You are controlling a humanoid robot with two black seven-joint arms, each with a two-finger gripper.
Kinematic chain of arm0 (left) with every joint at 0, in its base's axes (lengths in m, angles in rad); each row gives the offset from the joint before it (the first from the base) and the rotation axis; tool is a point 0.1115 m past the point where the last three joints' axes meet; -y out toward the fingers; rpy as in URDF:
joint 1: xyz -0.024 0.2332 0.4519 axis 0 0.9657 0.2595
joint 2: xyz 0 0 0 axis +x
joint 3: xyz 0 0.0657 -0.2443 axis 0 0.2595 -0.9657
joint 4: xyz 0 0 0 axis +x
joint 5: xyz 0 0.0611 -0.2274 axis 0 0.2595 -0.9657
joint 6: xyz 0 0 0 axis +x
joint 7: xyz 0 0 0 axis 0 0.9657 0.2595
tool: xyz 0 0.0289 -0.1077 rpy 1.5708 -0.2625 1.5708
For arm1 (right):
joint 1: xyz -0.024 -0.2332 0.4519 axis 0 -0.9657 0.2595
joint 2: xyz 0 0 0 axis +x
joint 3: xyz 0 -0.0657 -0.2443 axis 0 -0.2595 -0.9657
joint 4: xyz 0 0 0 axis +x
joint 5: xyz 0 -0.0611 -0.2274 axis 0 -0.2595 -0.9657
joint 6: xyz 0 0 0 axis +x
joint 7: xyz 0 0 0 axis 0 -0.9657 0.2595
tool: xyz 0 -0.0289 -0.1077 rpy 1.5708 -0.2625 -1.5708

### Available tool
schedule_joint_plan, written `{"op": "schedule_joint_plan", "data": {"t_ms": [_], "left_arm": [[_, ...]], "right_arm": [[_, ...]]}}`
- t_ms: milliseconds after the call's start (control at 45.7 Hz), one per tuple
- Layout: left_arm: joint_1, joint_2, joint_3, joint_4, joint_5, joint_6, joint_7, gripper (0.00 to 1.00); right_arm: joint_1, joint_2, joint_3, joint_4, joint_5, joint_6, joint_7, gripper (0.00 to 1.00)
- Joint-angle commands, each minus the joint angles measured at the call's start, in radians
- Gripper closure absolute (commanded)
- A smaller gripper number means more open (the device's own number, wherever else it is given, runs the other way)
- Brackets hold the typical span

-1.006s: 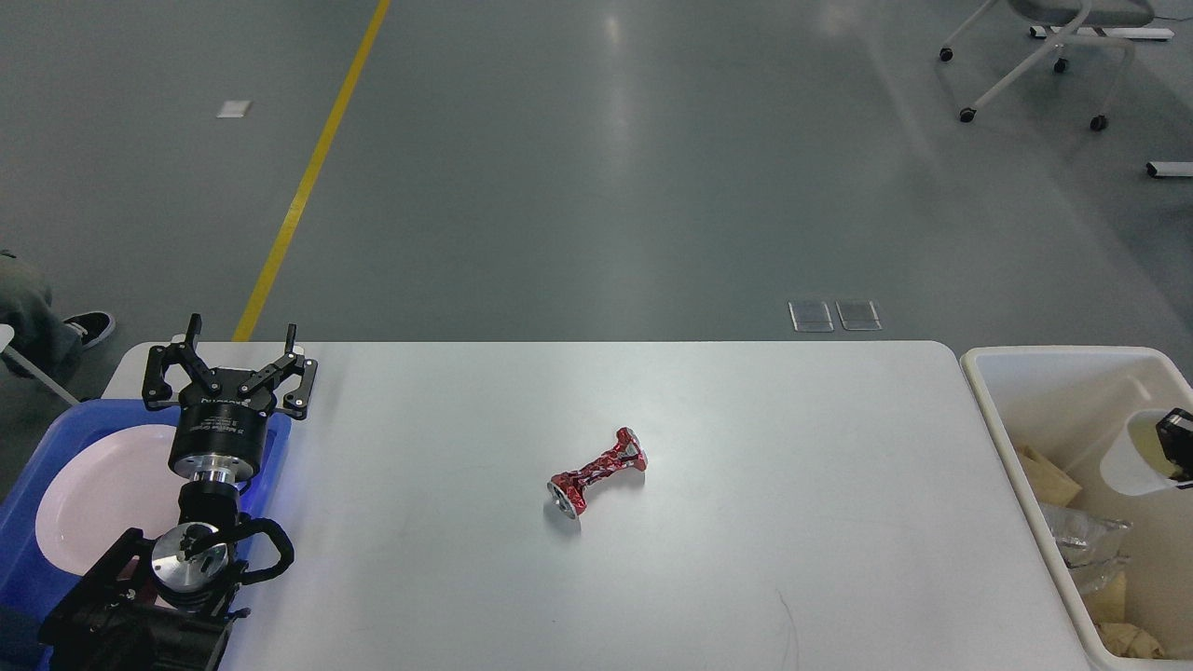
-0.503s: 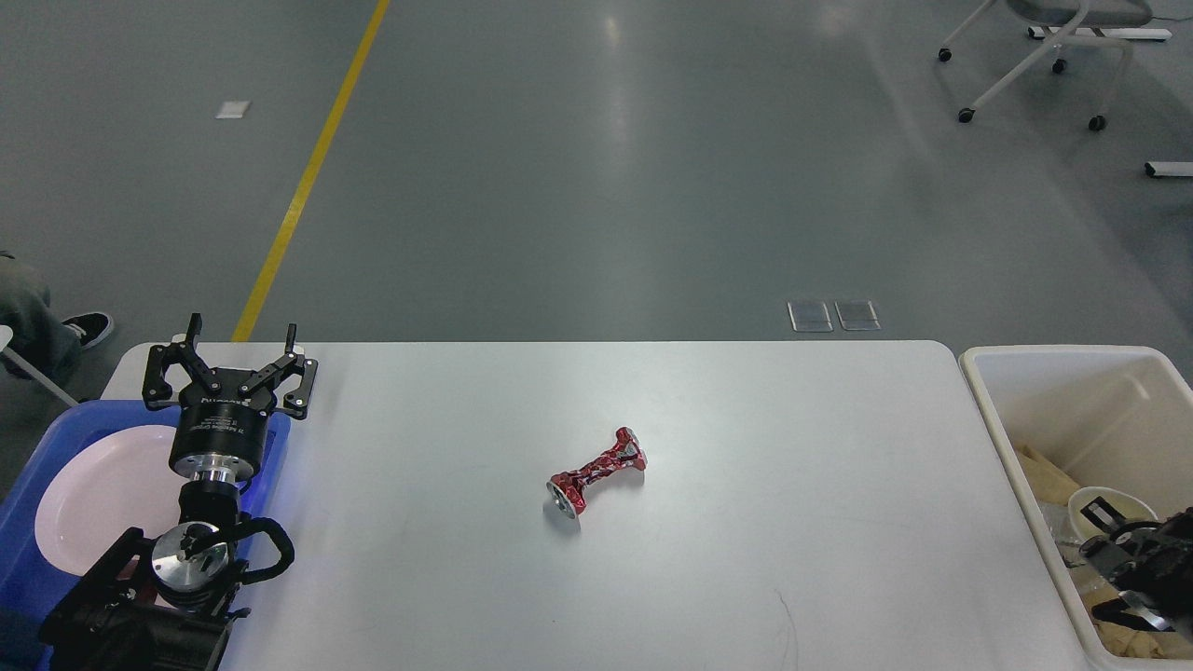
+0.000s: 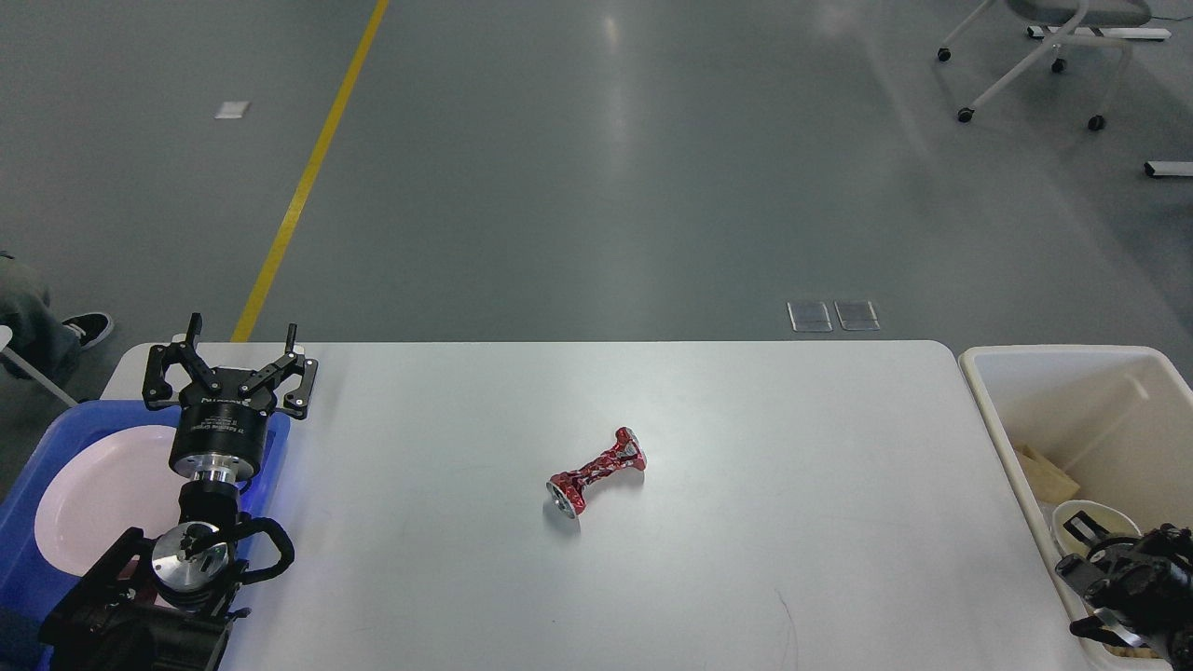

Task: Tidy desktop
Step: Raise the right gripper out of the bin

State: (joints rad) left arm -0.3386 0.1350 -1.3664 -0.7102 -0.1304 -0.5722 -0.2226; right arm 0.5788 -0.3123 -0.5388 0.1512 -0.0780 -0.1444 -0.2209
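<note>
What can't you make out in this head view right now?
- Right end effector: dark, cut by the frame's corner; open or shut unclear.
- White plate in the blue tray: partly behind the left arm.
- Beige bin: contents cut by the right edge.
- Crushed red can: label too small.

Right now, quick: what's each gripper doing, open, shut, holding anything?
Left gripper: open, empty, hovering above the blue tray's far edge.
Right gripper: over the beige bin, dark and clustered; state cannot be told.
</note>
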Motion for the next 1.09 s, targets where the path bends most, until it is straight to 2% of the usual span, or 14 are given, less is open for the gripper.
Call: {"op": "schedule_joint_plan", "data": {"t_ms": [0, 88, 175, 219, 284, 350, 678, 831, 941, 1072], "left_arm": [[0.001, 0.0, 0.0, 0.0, 0.0, 0.0, 0.0, 0.04], [0.001, 0.0, 0.0, 0.0, 0.0, 0.0, 0.0, 0.04], [0.001, 0.0, 0.0, 0.0, 0.0, 0.0, -0.001, 0.04], [0.001, 0.0, 0.0, 0.0, 0.0, 0.0, 0.0, 0.04], [0.001, 0.0, 0.0, 0.0, 0.0, 0.0, 0.0, 0.04], [0.001, 0.0, 0.0, 0.0, 0.0, 0.0, 0.0, 0.04], [0.0, 0.0, 0.0, 0.0, 0.0, 0.0, 0.0, 0.04], [0.0, 0.0, 0.001, 0.0, 0.0, 0.0, 0.0, 0.04], [0.0, 0.0, 0.001, 0.0, 0.0, 0.0, -0.001, 0.04], [0.0, 0.0, 0.0, 0.0, 0.002, 0.0, 0.0, 0.04]], "right_arm": [[-0.017, 0.007, 0.006, -0.001, 0.0, -0.007, 0.0, 1.0], [-0.019, 0.007, 0.008, -0.001, 0.0, -0.03, 0.002, 0.99], [-0.019, 0.001, 0.008, -0.001, 0.001, -0.086, 0.002, 0.51], [-0.019, -0.001, 0.008, -0.001, 0.001, -0.116, 0.002, 0.32], [-0.019, -0.002, 0.008, 0.001, 0.001, -0.152, 0.002, 0.13], [-0.017, -0.005, 0.007, 0.002, 0.001, -0.162, 0.002, 0.01], [0.003, -0.014, 0.01, 0.047, -0.011, -0.149, 0.009, 0.0], [0.102, -0.149, -0.003, 0.227, -0.029, -0.133, 0.008, 0.0], [0.217, -0.223, -0.026, 0.359, -0.13, -0.054, 0.002, 0.0], [0.347, -0.286, -0.047, 0.464, -0.241, 0.175, 0.0, 0.0]]}}
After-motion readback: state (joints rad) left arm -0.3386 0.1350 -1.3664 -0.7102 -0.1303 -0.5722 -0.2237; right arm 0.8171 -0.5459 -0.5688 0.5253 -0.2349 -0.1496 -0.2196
